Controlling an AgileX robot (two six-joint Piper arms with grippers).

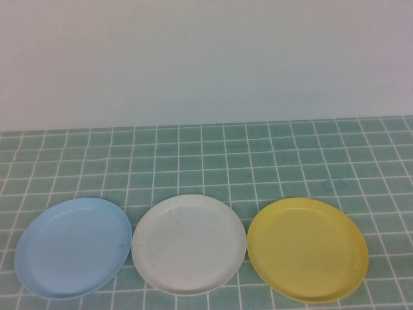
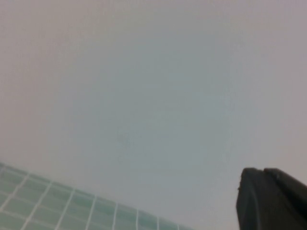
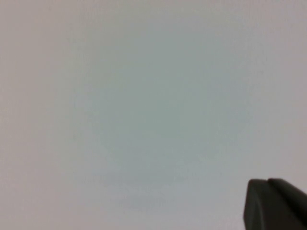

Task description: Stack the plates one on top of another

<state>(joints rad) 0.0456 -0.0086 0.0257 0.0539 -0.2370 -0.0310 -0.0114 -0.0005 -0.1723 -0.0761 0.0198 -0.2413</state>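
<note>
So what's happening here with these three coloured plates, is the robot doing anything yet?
Nothing is being handled yet. The light blue plate, white plate and yellow plate lie side by side in a row on the green tiled table, none stacked. Neither arm shows in the high view. The left gripper and right gripper are both shut, empty, held up away from the plates and facing the pale wall.

Not much of the robot is showing: the left gripper (image 2: pixel 271 199) is looking like a chunky matte black block with rounded corners, and the right gripper (image 3: pixel 274 203) is looking identical.
</note>
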